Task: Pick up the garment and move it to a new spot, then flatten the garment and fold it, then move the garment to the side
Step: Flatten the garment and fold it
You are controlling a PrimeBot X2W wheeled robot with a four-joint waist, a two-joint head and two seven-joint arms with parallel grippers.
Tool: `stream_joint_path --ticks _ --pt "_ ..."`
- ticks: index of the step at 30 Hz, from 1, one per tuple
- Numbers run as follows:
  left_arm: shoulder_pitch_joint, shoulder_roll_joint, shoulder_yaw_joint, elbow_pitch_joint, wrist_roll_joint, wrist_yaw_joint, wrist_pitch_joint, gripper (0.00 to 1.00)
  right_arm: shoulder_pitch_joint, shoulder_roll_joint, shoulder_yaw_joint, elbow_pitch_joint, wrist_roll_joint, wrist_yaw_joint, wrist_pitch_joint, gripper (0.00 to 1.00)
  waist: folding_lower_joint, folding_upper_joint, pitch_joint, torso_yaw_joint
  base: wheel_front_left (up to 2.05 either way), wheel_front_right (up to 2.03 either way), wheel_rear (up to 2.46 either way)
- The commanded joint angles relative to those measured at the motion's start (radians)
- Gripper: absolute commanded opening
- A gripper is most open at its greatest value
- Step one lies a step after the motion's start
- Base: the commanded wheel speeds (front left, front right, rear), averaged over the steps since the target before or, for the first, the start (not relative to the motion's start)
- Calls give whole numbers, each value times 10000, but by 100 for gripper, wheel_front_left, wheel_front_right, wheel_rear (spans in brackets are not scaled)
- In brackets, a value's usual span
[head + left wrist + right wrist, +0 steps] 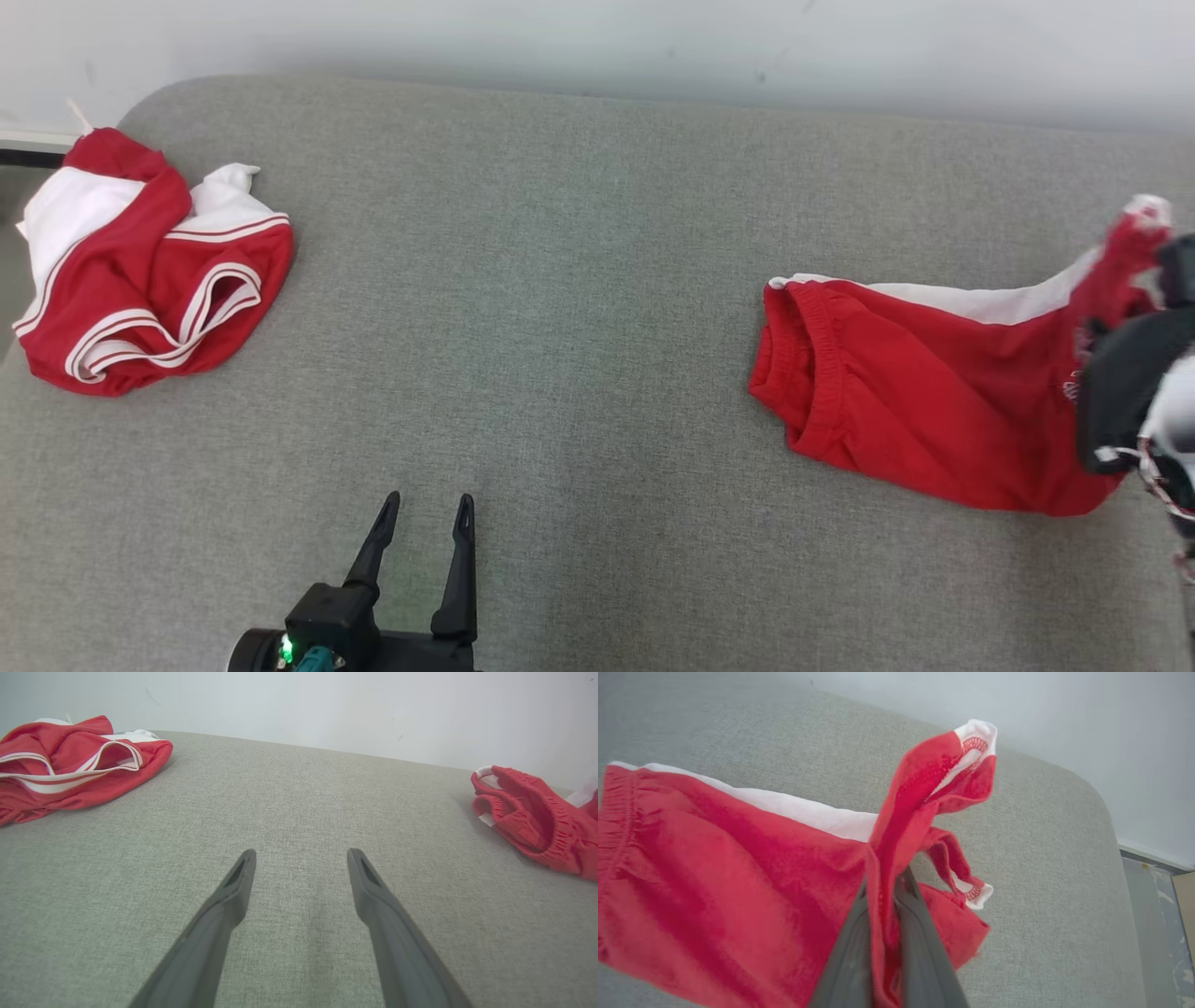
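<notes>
While pinching the shorts [915, 401] with our right gripper [885, 882], left gripper [425, 518] spread wide, we are seemingly mid-move; flattening, folding are waiting.

**Where the Cameras Look**

The head camera looks down from high up on the grey cushion [560, 280]. The left wrist camera sits low and looks across it. The right wrist camera is very close to the red shorts [714, 882]. All three see them.
</notes>
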Motion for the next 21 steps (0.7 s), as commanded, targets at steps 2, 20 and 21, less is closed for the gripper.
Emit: stream_joint_path --ticks 2,20,21 --pt "51 7 -24 61 -85 -13 13 100 -232 4 770 -340 256 -26 242 0 -1 -1 -98 85 0 0 0" --pt "208 -53 -109 247 -288 29 -45 100 -1221 63 4464 1164 1580 -26 248 0 -1 -1 -269 598 0 0 0" --pt "210 -55 -111 252 -289 35 -51 100 -1284 86 4585 1280 1624 -26 182 0 -1 -1 -264 610 0 0 0"
